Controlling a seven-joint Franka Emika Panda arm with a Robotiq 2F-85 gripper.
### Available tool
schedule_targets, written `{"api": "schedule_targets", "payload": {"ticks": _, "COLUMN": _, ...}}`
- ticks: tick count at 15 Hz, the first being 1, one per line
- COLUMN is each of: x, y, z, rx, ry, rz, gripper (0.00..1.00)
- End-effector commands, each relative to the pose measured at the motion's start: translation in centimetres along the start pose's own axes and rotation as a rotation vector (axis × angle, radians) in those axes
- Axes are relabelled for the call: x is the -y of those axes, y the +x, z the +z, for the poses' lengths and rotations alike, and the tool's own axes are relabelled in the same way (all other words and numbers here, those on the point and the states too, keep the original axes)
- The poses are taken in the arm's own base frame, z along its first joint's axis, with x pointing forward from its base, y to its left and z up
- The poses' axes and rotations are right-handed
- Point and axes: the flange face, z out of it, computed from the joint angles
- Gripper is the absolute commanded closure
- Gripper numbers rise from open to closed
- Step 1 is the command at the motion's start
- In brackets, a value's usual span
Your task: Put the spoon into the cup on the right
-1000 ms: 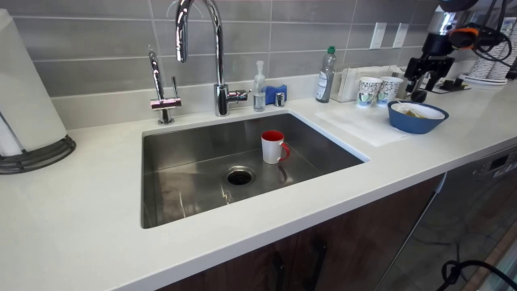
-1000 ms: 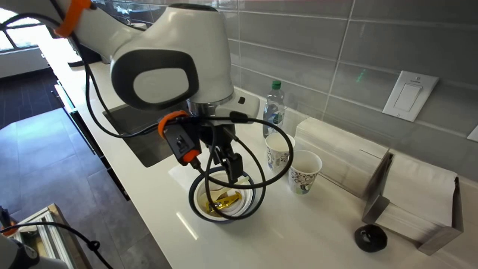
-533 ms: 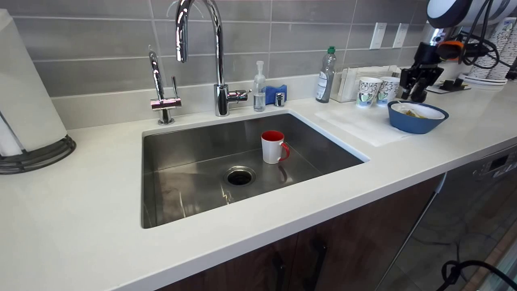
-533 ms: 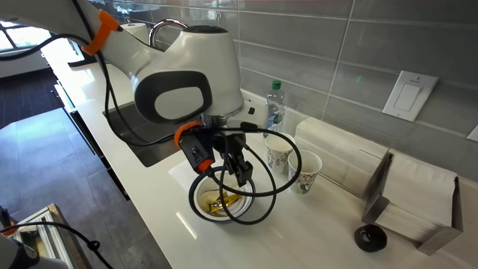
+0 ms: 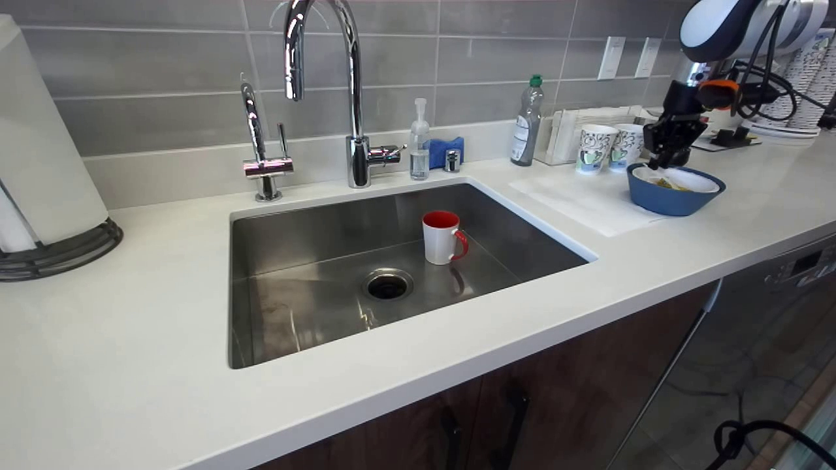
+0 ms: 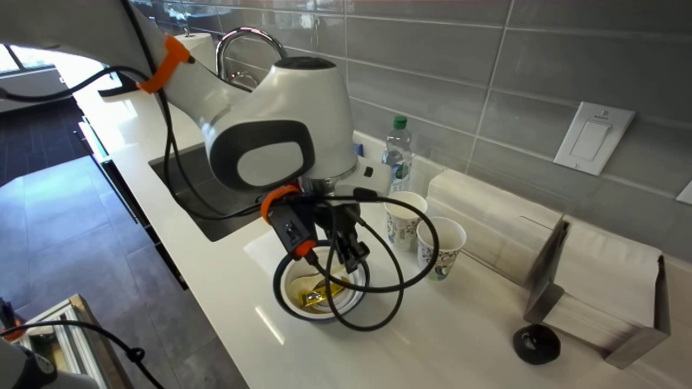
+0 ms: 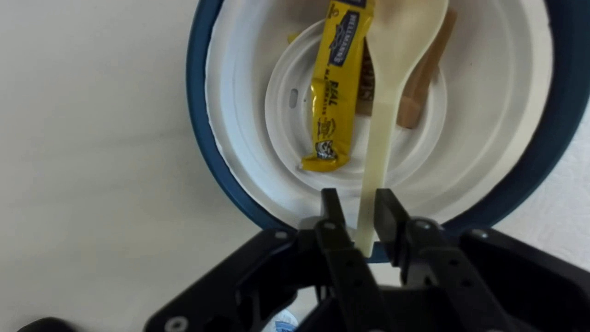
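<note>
The pale spoon (image 7: 389,74) lies in a white dish inside the blue bowl (image 5: 673,201), its handle reaching out over the bowl's rim. In the wrist view my gripper (image 7: 357,193) has one finger on each side of the handle. The handle is close to the right fingertip, while a narrow gap shows beside the left one. An exterior view has the gripper (image 6: 354,265) low over the bowl's far side. Two patterned paper cups stand side by side close by; the cup on the right (image 6: 441,246) is upright, and no spoon shows in it.
A yellow mayonnaise packet (image 7: 334,92) and brown packets share the dish. Behind the cups is a napkin holder (image 6: 492,227), with a dish soap bottle (image 5: 526,124) beside them. The sink (image 5: 313,228) holds a red-and-white mug (image 5: 439,241). Cable loops (image 6: 400,292) hang over the bowl.
In the exterior views my gripper has shifted slightly over the bowl toward the spoon's handle, and its fingers have come much closer together. The bowl and cups have stayed put.
</note>
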Motion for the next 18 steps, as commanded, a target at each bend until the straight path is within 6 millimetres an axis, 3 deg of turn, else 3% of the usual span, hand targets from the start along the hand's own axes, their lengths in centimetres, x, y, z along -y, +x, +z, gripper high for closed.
{"api": "schedule_targets", "payload": {"ticks": 1, "x": 0.0, "y": 0.7, "z": 0.6, "rx": -0.003, "ry": -0.025, "rz": 0.003, "gripper": 0.67}}
{"api": "schedule_targets", "payload": {"ticks": 7, "x": 0.5, "y": 0.8, "z": 0.5, "rx": -0.006, "ry": -0.008, "rz": -0.002, "gripper": 0.56}}
{"api": "schedule_targets", "payload": {"ticks": 13, "x": 1.5, "y": 0.8, "z": 0.8, "rx": 0.004, "ry": 0.003, "rz": -0.012, "gripper": 0.65}}
{"api": "schedule_targets", "payload": {"ticks": 14, "x": 1.5, "y": 0.8, "z": 0.9, "rx": 0.005, "ry": 0.003, "rz": -0.013, "gripper": 0.71}}
{"api": "schedule_targets", "payload": {"ticks": 15, "x": 1.5, "y": 0.9, "z": 1.0, "rx": 0.005, "ry": -0.003, "rz": -0.014, "gripper": 0.68}}
{"api": "schedule_targets", "payload": {"ticks": 18, "x": 1.3, "y": 0.8, "z": 1.3, "rx": 0.011, "ry": -0.002, "rz": -0.011, "gripper": 0.74}}
